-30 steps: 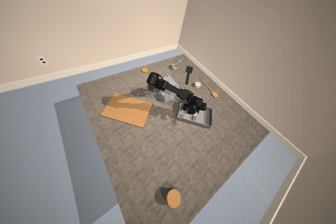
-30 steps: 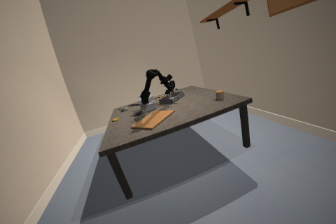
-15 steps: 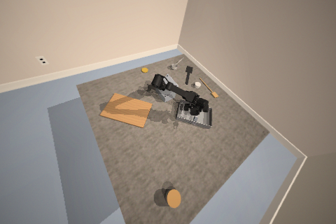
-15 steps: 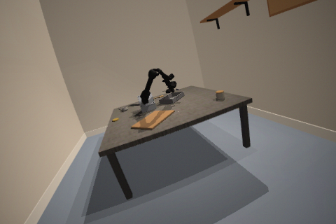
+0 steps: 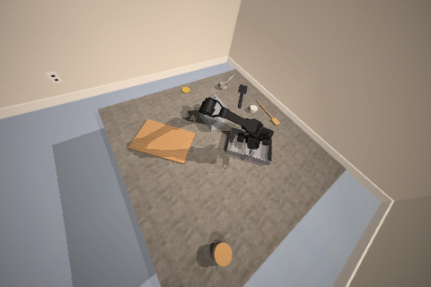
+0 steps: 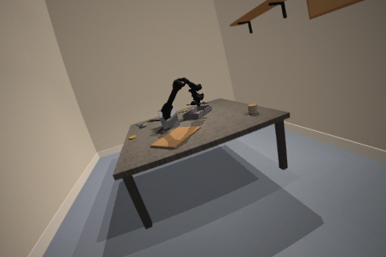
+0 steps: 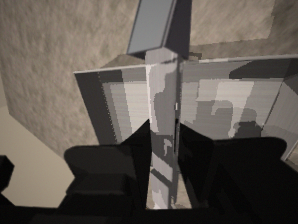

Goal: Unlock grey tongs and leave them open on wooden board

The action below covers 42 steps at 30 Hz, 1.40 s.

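The grey tongs [image 7: 164,95] run up the middle of the wrist view, with a wider blue-grey end [image 7: 155,25] at the top. My gripper [image 7: 160,121] [image 6: 198,104] is shut on them, one black finger on each side. The gripper and the tongs are above the grey roasting tin [image 7: 91,100] [image 6: 191,116] [image 5: 227,144]. The arm hides most of the tongs in the top and exterior views, and I cannot tell whether they are locked. The wooden board [image 5: 162,141] [image 6: 186,131] lies flat on the table, on the other side of the arm's base from the wall-side utensils.
A black spatula [image 5: 242,90], a small white pot [image 5: 253,108] and a wooden utensil [image 5: 276,121] lie near the base and tin. A yellow disc [image 5: 186,90] [image 6: 133,137] is near one edge. A wooden-topped canister [image 5: 223,254] [image 6: 252,109] stands far from the arm.
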### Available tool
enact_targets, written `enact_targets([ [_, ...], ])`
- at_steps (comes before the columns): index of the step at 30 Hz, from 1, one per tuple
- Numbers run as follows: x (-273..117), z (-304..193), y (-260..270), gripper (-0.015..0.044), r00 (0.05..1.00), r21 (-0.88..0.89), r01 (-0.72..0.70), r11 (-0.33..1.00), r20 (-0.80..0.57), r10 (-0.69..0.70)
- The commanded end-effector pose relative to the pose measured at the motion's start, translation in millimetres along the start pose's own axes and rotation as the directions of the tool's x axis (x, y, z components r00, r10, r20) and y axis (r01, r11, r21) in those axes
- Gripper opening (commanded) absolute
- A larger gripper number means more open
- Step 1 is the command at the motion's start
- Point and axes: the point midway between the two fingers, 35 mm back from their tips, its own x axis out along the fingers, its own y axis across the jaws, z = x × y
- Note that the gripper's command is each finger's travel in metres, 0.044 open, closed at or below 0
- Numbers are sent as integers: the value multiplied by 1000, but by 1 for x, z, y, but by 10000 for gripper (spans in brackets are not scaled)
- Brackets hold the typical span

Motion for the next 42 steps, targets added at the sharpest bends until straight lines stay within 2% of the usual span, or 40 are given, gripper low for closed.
enact_targets([
  [1, -2, 1, 2, -150, 998, -19, 58, 998, 2, -58],
  [20, -10, 7, -2, -150, 960, -111, 280, 954, 15, -280],
  [32, -10, 10, -6, -150, 960, -108, 279, 954, 7, -280],
  [42, -25, 59, -38, -150, 964, -25, 266, 964, -16, -267],
])
